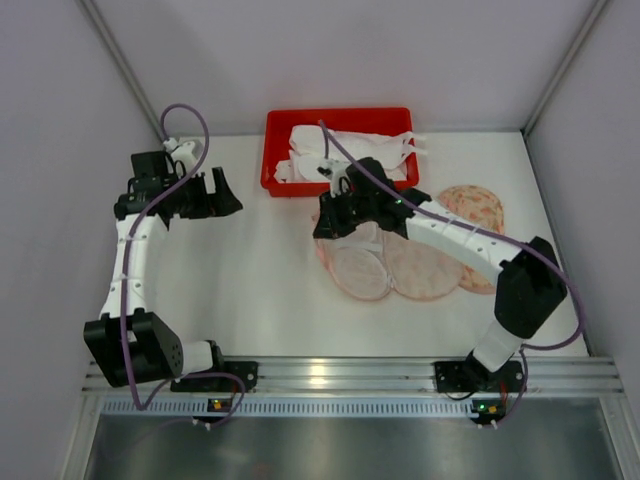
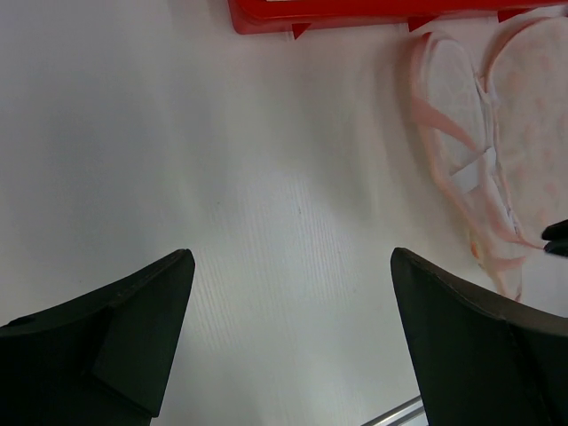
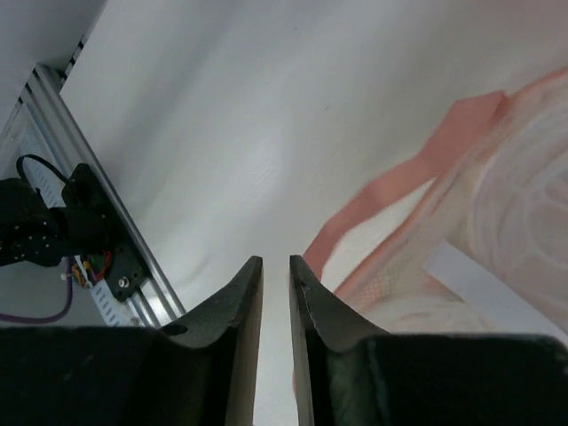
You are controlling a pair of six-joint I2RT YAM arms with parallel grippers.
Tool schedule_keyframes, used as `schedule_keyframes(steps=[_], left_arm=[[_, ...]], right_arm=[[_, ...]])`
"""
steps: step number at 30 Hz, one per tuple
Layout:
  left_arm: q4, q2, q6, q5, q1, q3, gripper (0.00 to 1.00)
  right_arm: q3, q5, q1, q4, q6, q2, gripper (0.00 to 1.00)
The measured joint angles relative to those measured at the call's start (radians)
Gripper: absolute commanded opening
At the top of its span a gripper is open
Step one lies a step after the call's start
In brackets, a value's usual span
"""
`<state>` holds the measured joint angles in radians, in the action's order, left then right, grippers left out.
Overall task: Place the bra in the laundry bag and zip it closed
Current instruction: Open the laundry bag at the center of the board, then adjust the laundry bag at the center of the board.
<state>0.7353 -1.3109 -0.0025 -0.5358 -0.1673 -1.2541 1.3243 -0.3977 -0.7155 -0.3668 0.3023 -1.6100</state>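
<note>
The pink laundry bag lies flat on the white table, right of centre; it also shows at the right of the left wrist view [image 2: 453, 98] and the right wrist view [image 3: 497, 204]. My right gripper [image 1: 328, 225] hovers at the laundry bag's upper left edge. Its jaws [image 3: 276, 262] stand almost together with nothing between them, and a pink strap [image 3: 390, 191] lies just beside them. My left gripper [image 1: 222, 200] hangs wide open and empty over bare table [image 2: 293, 253] at the far left. A round peach speckled piece [image 1: 480, 205] lies to the right of the laundry bag.
A red tray [image 1: 275, 150] with crumpled white fabric [image 1: 345, 145] stands at the back, just behind the right gripper. The aluminium rail [image 1: 340, 375] runs along the near edge. Grey walls close in both sides.
</note>
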Motion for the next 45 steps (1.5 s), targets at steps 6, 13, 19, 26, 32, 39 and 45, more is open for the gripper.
schedule_keyframes(steps=[6, 13, 19, 26, 32, 39, 45], left_arm=[[0.000, 0.000, -0.010, -0.033, 0.000, 0.020, 0.99], [-0.001, 0.002, 0.021, -0.116, 0.064, 0.068, 0.93], [-0.006, -0.056, 0.069, -0.066, 0.354, 0.099, 0.79], [-0.055, -0.251, 0.084, -0.005, 0.513, 0.097, 0.73], [-0.095, -0.404, 0.074, 0.013, 0.687, 0.051, 0.70], [-0.145, -0.539, 0.039, 0.089, 0.718, 0.023, 0.69], [-0.162, -0.551, 0.051, 0.162, 0.702, 0.035, 0.69]], right_arm=[[0.137, -0.013, -0.080, 0.000, 0.020, -0.114, 0.53], [0.096, -0.046, 0.106, -0.024, -0.014, 0.039, 0.69], [-0.057, -0.071, 0.508, -0.180, -0.172, 0.218, 0.61], [-0.204, 0.060, 0.854, -0.413, -0.392, 0.153, 0.48], [-0.209, 0.180, 0.874, -0.459, -0.504, -0.019, 0.45], [-0.201, 0.306, 0.880, -0.456, -0.583, -0.122, 0.43], [-0.179, 0.420, 0.948, -0.438, -0.678, -0.140, 0.43]])
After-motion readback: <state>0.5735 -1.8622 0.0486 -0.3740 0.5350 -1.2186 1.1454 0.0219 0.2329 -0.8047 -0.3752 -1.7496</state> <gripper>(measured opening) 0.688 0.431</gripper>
